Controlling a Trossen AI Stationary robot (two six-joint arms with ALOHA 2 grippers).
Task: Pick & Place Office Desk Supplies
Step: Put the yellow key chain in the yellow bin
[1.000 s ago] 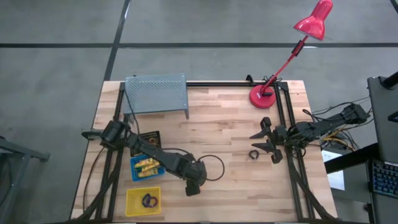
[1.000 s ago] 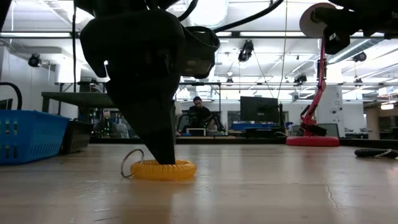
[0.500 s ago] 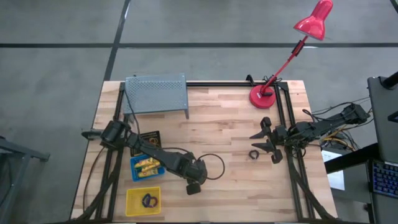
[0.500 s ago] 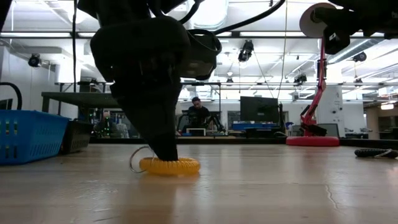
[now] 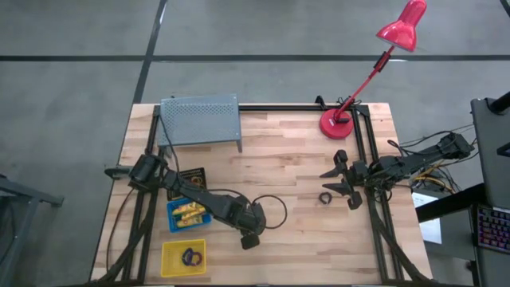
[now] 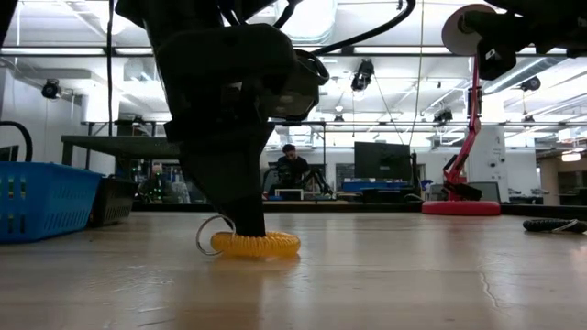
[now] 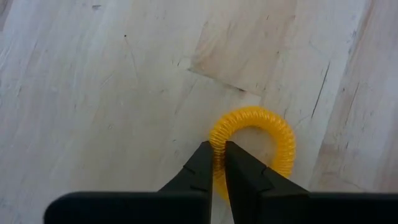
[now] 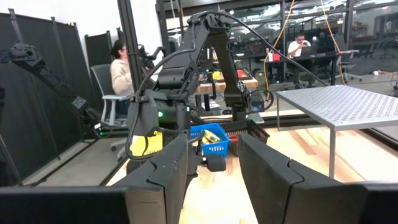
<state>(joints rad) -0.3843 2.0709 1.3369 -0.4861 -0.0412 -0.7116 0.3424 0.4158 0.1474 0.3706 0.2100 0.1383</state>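
The left gripper [image 7: 219, 163] was down on the table near its front edge, its fingers pinched onto the near side of a yellow coiled ring [image 7: 252, 149] lying flat. The ring's loop stretched away beyond the fingertips. The right gripper [image 5: 348, 185] waited well apart with its fingers spread, holding nothing.

Three bins [image 5: 186, 215], one lamp [image 5: 374, 68]

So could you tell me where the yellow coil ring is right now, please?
The yellow coil ring lies on the wooden table near its front edge, left of centre in the high view, pinched by the left claw, just right of the blue bin.
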